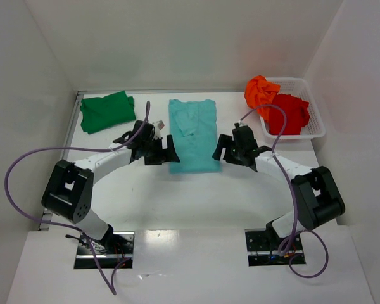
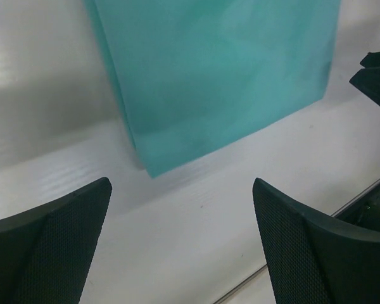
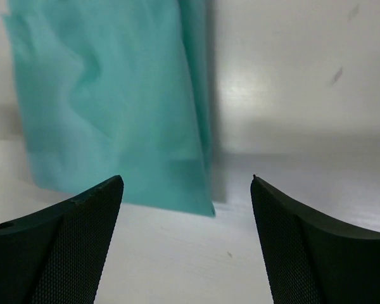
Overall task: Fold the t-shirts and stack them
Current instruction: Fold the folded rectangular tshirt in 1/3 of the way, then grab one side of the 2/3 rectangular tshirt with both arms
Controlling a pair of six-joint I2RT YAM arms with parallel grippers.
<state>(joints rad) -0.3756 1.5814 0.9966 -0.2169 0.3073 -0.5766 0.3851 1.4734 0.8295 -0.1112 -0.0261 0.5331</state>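
Note:
The light teal t-shirt [image 1: 193,134] lies flat mid-table, folded into a long narrow strip; it also fills the upper part of the left wrist view [image 2: 221,76] and the right wrist view [image 3: 114,101]. My left gripper [image 1: 163,152] stands open at the strip's near left corner, nothing between its fingers [image 2: 63,240]. My right gripper [image 1: 223,151] is open at the near right corner, empty too, fingers [image 3: 304,247] wide apart. A dark green t-shirt [image 1: 106,111] lies folded at the back left. The orange t-shirt [image 1: 261,92] and red t-shirt [image 1: 289,114] sit crumpled in the basket.
A white mesh basket [image 1: 315,117] stands at the back right against the white wall. White enclosure walls rise on the left, back and right. The table's metal edge [image 2: 361,196] shows near the left gripper. Purple cables loop off both arms.

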